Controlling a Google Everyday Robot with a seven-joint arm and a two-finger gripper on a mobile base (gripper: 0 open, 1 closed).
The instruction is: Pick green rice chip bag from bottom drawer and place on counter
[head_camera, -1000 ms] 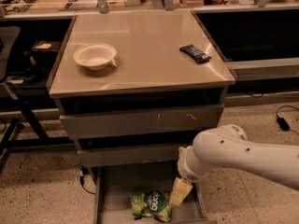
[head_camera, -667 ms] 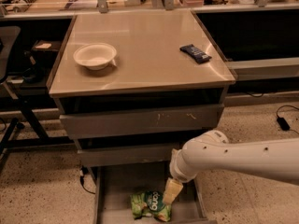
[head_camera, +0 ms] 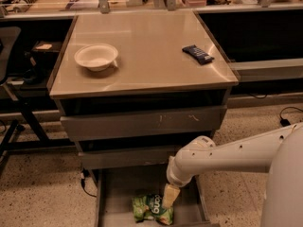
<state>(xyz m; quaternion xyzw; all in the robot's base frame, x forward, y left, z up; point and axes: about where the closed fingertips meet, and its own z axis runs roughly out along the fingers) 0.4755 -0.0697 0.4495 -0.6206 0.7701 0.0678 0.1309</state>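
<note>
The green rice chip bag [head_camera: 151,208] lies on the grey floor of the open bottom drawer [head_camera: 118,202], near its front middle. My gripper [head_camera: 169,196] hangs from the white arm that reaches in from the right. It points down into the drawer and sits right at the bag's upper right edge. The counter [head_camera: 142,56] is the glossy beige top of the cabinet above.
A white bowl [head_camera: 96,56] stands on the counter's left side. A slim dark blue wrapper [head_camera: 198,54] lies on its right side. The two upper grey drawers [head_camera: 142,122] are slightly open. A chair base [head_camera: 14,126] stands at the left, and a cable [head_camera: 286,117] lies on the floor at the right.
The arm has swung further left and the gripper has come down closer to the bag. The bag has not moved.
</note>
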